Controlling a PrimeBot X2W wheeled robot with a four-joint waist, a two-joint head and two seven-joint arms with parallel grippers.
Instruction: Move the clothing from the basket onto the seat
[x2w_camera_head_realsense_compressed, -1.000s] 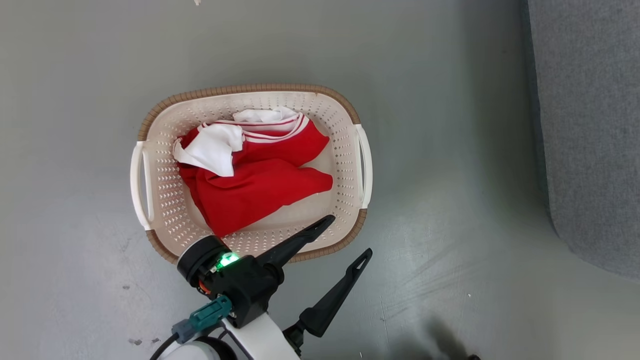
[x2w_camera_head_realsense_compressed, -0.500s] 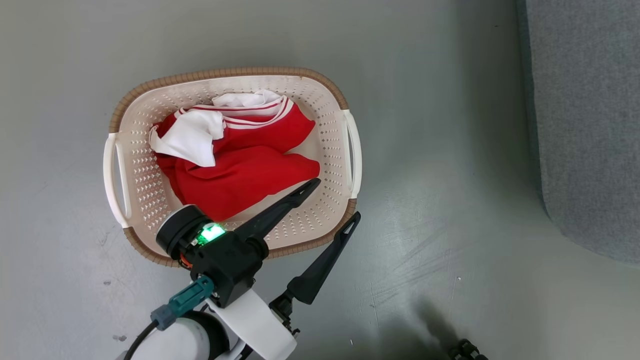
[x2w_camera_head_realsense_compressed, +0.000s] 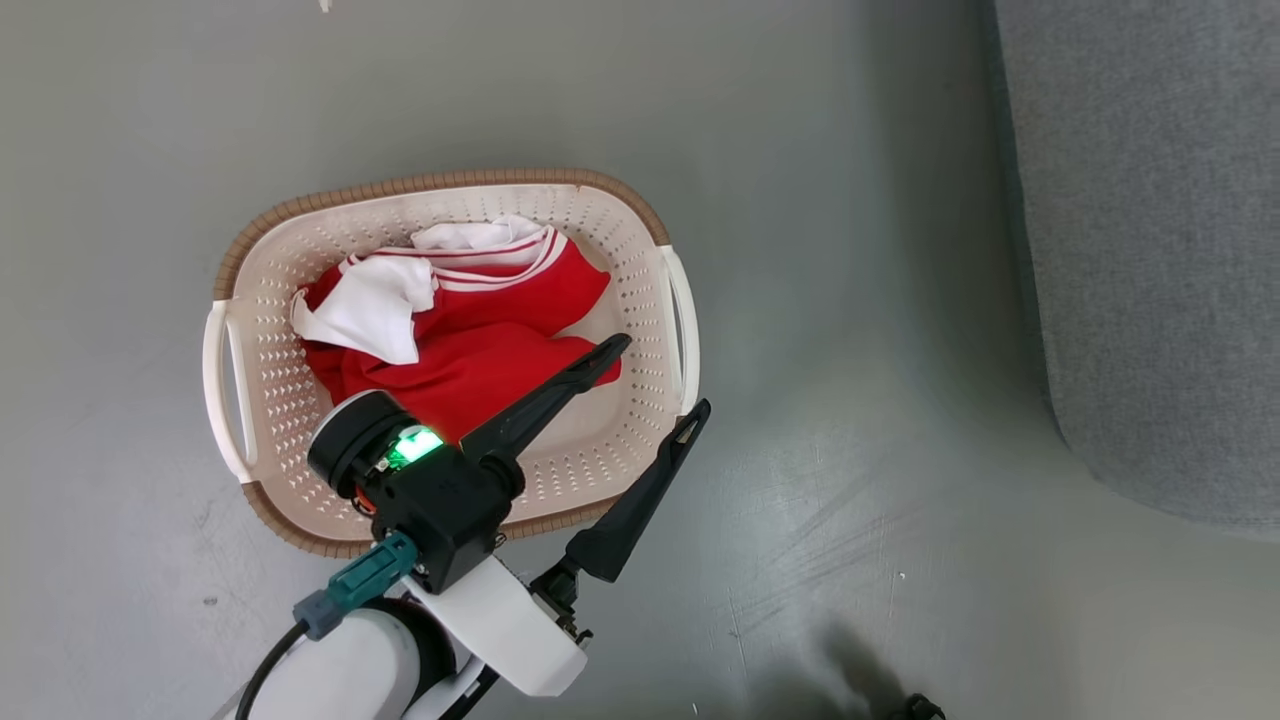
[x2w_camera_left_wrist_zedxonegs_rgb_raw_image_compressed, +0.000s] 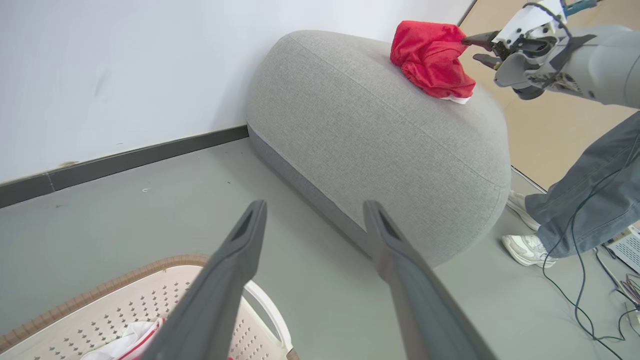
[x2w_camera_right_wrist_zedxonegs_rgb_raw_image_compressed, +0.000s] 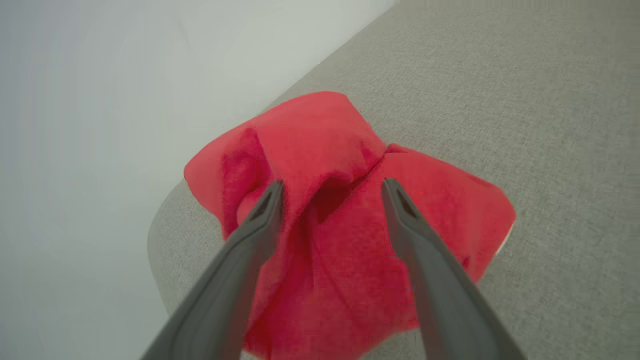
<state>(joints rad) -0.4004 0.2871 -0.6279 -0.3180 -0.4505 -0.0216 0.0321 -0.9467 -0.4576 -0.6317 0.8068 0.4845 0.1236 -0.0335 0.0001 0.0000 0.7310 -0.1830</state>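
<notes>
- Overhead, at the left gripper (x2w_camera_head_realsense_compressed: 660, 377): jaws spread wide and holding nothing, one finger above the basket (x2w_camera_head_realsense_compressed: 450, 182), the other outside its rim, over the grey floor (x2w_camera_head_realsense_compressed: 850, 250).
- Inside that basket: a crumpled red-and-white garment (x2w_camera_head_realsense_compressed: 430, 370) (white panel and striped trim showing).
- Over on the seat (x2w_camera_left_wrist_zedxonegs_rgb_raw_image_compressed: 375, 135), near its rounded end: a bunched red garment (x2w_camera_left_wrist_zedxonegs_rgb_raw_image_compressed: 430, 55).
- At the right gripper (x2w_camera_right_wrist_zedxonegs_rgb_raw_image_compressed: 332, 183): fingers parted to either side of a fold in the red garment; contact hard to tell.
- Beside the seat: a person's legs (x2w_camera_left_wrist_zedxonegs_rgb_raw_image_compressed: 590, 200) and white shoes (x2w_camera_left_wrist_zedxonegs_rgb_raw_image_compressed: 527, 248).
</notes>
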